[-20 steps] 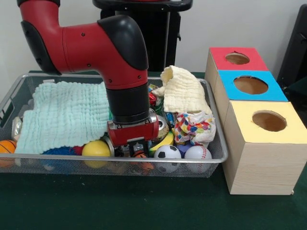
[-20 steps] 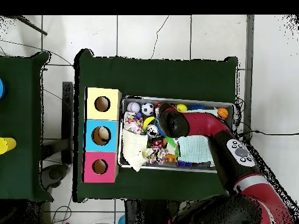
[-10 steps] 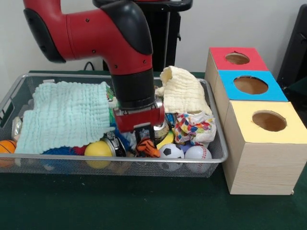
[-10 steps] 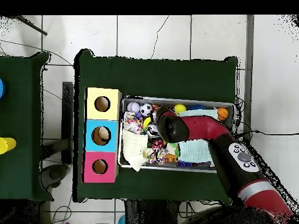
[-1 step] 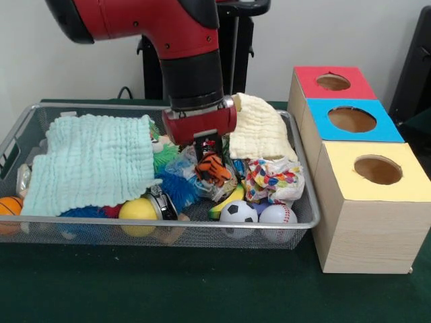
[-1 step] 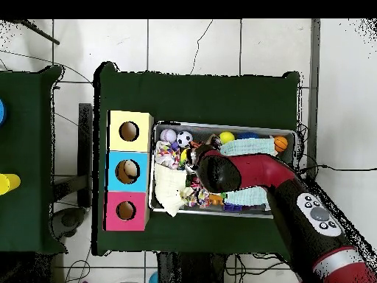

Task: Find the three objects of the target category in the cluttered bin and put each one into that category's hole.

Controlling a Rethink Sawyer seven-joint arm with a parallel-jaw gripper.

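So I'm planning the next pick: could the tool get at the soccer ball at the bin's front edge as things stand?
Not right now: the tool is shut on the tiger toy. The soccer ball itself lies uncovered on top.

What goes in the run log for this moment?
gripper: shut on orange striped tiger toy | toy: lifted within wire mesh bin | holes: none entered

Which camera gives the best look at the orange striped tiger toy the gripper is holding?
The front view: the tiger toy hangs in plain sight under the gripper, among the bin's clutter. In the overhead view the arm covers most of that spot, so only part of the toy shows.
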